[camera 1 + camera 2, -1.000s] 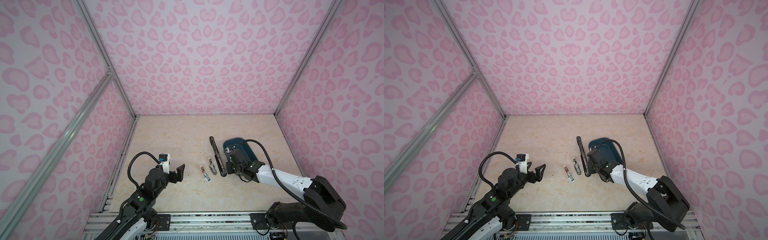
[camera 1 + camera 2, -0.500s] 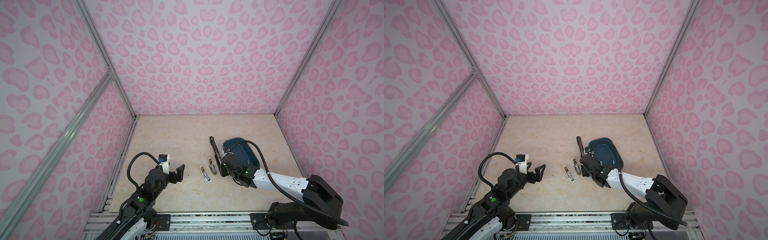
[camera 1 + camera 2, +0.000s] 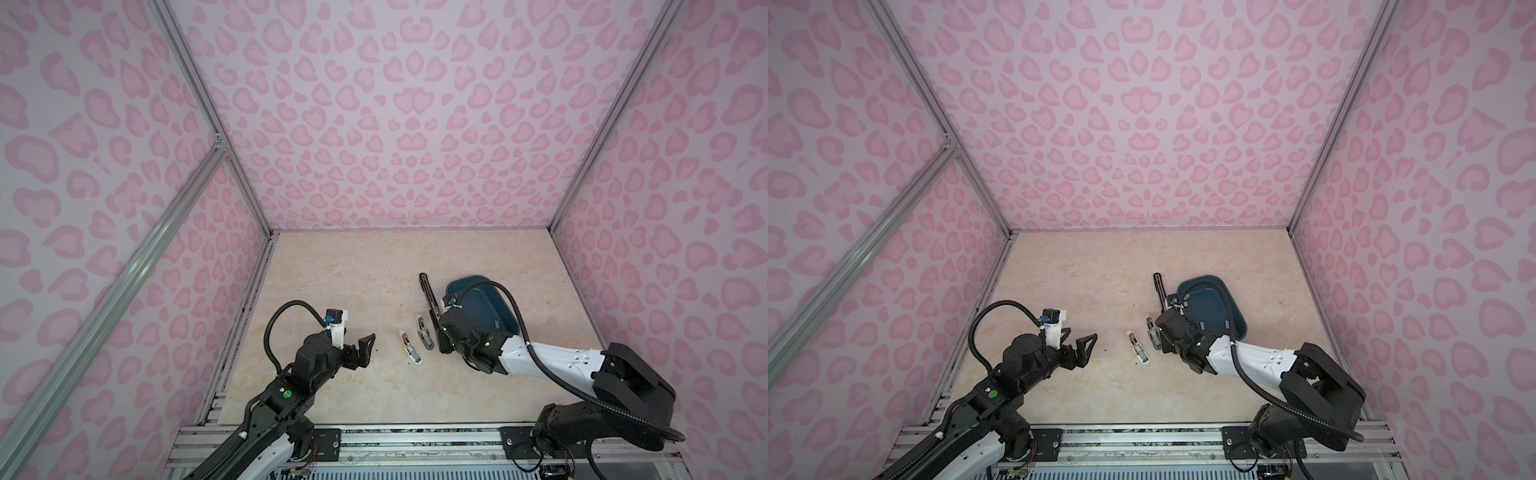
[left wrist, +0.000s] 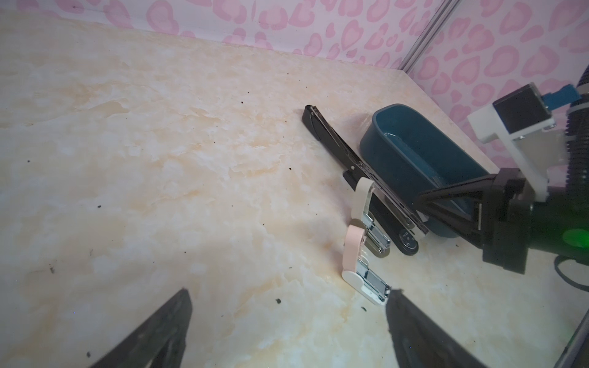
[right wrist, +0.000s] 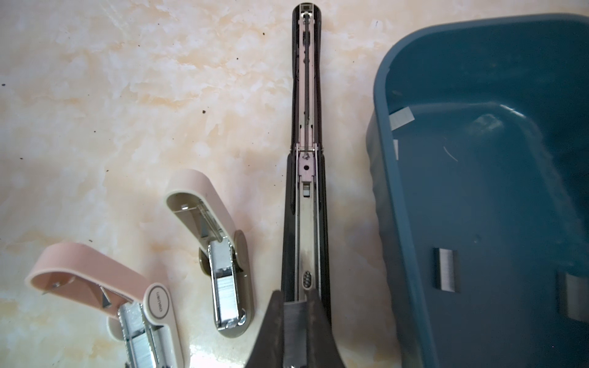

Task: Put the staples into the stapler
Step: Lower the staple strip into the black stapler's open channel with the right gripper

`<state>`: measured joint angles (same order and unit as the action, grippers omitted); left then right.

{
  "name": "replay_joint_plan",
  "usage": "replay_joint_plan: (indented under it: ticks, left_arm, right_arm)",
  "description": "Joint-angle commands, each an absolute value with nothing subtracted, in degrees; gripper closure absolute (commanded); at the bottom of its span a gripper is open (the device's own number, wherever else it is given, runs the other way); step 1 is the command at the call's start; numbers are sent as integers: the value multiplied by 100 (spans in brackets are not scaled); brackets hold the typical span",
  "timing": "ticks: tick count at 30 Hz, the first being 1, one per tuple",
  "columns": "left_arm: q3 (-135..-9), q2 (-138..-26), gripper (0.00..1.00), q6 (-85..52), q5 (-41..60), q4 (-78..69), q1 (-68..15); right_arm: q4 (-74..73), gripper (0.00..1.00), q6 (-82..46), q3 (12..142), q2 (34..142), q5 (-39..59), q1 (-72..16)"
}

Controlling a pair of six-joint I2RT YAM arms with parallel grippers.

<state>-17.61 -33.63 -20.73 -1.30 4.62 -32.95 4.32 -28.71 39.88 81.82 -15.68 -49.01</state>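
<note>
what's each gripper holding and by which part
The right gripper pinches a strip of staples by its sides, above the black stapler. The left gripper is open, holding nothing.

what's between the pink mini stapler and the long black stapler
A cream mini stapler, lid flipped open, lies between the pink mini stapler and the long black stapler; clearest in the right wrist view.

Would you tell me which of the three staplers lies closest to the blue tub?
The long black stapler, opened flat right beside the tub; the small beige stapler and the pink stapler lie farther off.
</note>
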Motion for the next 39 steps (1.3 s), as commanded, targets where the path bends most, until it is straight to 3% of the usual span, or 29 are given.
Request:
replay_joint_plan:
  ticks: [1, 39]
  left_arm:
    - [-1846, -3418, 4, -1995, -9, 250, -3287]
    - [-1775, -3158, 4, -2030, -123, 292, -3287]
  right_arm:
    - [348, 92, -2820, 3981, 8217, -1714, -4927]
    - [493, 93, -2843, 4030, 8526, -2048, -4977]
